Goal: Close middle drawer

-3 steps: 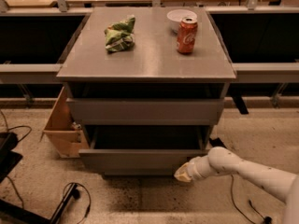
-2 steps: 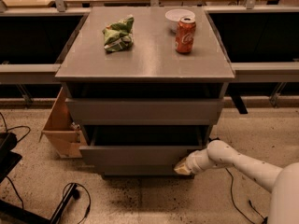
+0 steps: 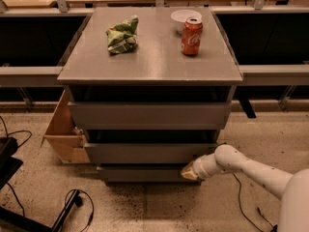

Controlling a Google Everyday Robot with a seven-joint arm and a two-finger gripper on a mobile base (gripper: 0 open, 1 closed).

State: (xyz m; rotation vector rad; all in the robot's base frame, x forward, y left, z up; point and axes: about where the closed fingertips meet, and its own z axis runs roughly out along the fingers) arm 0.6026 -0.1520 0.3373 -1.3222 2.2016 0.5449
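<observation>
The grey cabinet [image 3: 149, 66] has three drawer fronts. The middle drawer [image 3: 149, 152] is the medium-width plain front, and it stands only slightly proud of the cabinet, with a dark gap above it. The taller, widest front [image 3: 149, 115] is above it and the narrowest front [image 3: 145, 173] is below. My gripper [image 3: 190, 172] is at the end of the white arm [image 3: 241, 164], which comes in from the lower right. Its tip is at the right part of the middle drawer's front, against the cabinet.
On the cabinet top lie a green crumpled bag [image 3: 123, 34], a red soda can [image 3: 191, 36] and a white bowl [image 3: 185, 17]. A cardboard box [image 3: 65, 129] stands at the cabinet's left. Cables [image 3: 72, 204] and a black object [image 3: 7, 161] lie on the floor at the left.
The middle drawer's front has moved back into the cabinet. My gripper has moved only a little, and is now just below its right part.
</observation>
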